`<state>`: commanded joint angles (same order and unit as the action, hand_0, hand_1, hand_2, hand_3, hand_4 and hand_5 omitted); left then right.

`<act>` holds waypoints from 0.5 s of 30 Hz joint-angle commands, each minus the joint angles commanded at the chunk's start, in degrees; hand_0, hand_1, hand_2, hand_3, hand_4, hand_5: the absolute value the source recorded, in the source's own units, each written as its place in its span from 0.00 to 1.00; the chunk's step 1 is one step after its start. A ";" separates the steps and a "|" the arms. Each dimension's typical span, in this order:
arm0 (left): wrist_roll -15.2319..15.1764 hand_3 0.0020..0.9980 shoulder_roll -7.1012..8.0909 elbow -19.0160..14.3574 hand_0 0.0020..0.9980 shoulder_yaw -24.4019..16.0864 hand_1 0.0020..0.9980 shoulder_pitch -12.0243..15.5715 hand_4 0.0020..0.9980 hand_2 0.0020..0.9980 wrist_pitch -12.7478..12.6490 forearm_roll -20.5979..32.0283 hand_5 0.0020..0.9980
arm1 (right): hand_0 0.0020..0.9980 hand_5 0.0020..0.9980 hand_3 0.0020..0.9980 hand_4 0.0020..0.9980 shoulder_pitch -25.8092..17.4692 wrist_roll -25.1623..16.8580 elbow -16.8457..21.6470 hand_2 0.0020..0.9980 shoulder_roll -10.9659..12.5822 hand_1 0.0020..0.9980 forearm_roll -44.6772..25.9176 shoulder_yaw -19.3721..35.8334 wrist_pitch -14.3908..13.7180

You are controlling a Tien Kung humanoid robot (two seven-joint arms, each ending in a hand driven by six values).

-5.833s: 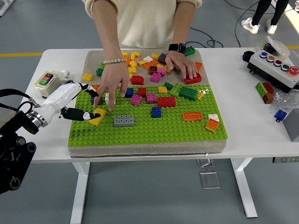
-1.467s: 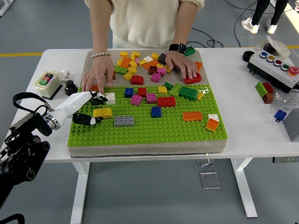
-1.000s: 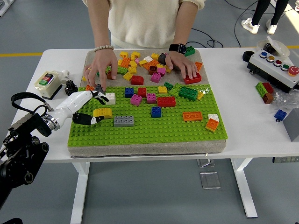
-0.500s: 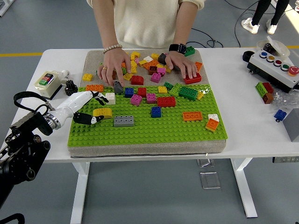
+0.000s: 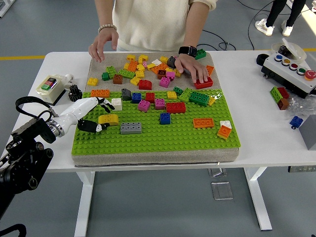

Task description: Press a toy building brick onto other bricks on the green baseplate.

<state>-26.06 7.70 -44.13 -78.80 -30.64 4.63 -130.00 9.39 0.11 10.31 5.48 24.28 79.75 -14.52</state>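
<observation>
Yellow rounded toy brick [image 5: 108, 119] sits on green studded baseplate [image 5: 158, 136], left-centre; left hand [image 5: 93, 113] fingers apart around it, seemingly touching.

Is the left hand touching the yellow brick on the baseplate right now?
Cannot tell. In the head view the left hand brackets the yellow brick, fingertips right at its edge, but no clear contact or gap shows.
</observation>
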 joint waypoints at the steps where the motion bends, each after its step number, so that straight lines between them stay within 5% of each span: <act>1: 0.00 0.66 -0.02 0.09 0.78 0.04 0.72 -0.04 0.77 0.62 -0.02 0.00 0.06 | 0.74 0.50 0.59 0.91 0.00 0.00 0.00 0.71 0.00 0.65 0.01 -0.02 -0.01; 15: -0.09 0.65 -0.24 2.03 0.78 0.77 0.72 -0.87 0.77 0.62 -0.77 0.00 0.06 | 0.74 0.50 0.59 0.91 0.16 0.01 0.00 0.71 0.02 0.65 0.01 -0.04 0.08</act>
<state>-26.15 7.47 -42.10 -78.03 -31.51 3.87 -130.00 9.55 0.12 10.31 5.50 24.29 79.71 -14.44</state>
